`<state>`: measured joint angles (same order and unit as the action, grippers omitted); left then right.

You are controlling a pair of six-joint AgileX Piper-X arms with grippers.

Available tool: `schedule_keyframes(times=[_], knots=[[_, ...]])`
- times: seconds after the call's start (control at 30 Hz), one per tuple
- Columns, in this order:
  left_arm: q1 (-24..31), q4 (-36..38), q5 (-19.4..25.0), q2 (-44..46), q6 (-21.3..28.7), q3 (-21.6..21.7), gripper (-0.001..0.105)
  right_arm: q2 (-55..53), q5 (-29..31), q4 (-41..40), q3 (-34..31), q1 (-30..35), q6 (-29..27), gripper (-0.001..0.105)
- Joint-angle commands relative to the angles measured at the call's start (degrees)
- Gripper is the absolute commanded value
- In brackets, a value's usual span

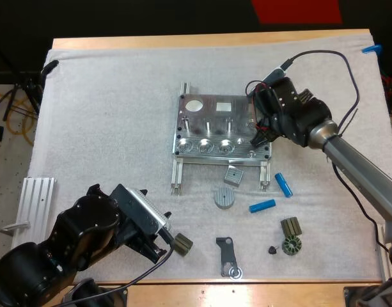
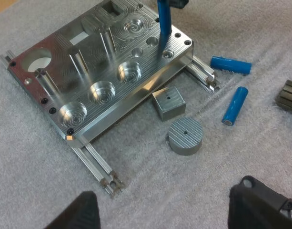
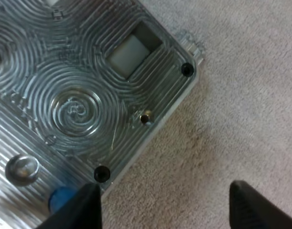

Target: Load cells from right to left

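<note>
The metal fixture (image 1: 218,131) lies mid-mat, with round pockets along its near side. My right gripper (image 1: 259,141) hovers over the fixture's right end, open; its fingers (image 3: 81,210) stand wide apart above the fixture's corner (image 3: 136,86). A blue cylinder (image 2: 164,26) stands upright in the fixture's (image 2: 103,71) right end, and its blue top (image 3: 62,198) peeks out beside one right finger. Two more blue cylinders (image 1: 283,184) (image 1: 262,206) lie on the mat to the fixture's near right. My left gripper (image 1: 165,242) is open, raised at the near left.
A grey square block (image 1: 233,174) and a ribbed round disc (image 1: 225,197) sit just in front of the fixture. Small dark parts (image 1: 290,226) (image 1: 290,245), a dark bracket (image 1: 229,256) and a dark block (image 1: 183,244) by my left gripper lie near the front edge. A ribbed metal plate (image 1: 36,198) lies off the mat's left side.
</note>
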<state>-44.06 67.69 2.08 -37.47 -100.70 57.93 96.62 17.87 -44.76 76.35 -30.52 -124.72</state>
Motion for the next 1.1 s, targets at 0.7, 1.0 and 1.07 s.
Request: schedule_keyframes(times=[0.7,1.0,1.07], knots=[[-0.08,0.17,0.78,0.1,-0.1,0.37,0.057,-1.51,-0.17,-1.36,0.0,0.31,2.88,0.056],[-0.08,0.07,0.78,0.1,-0.1,0.37,0.057,-9.88,-0.17,-4.8,0.0,0.31,4.03,0.056],[-0.08,0.07,0.78,0.1,-0.1,0.37,0.057,-12.32,-0.56,-5.88,0.0,0.31,4.07,0.056]])
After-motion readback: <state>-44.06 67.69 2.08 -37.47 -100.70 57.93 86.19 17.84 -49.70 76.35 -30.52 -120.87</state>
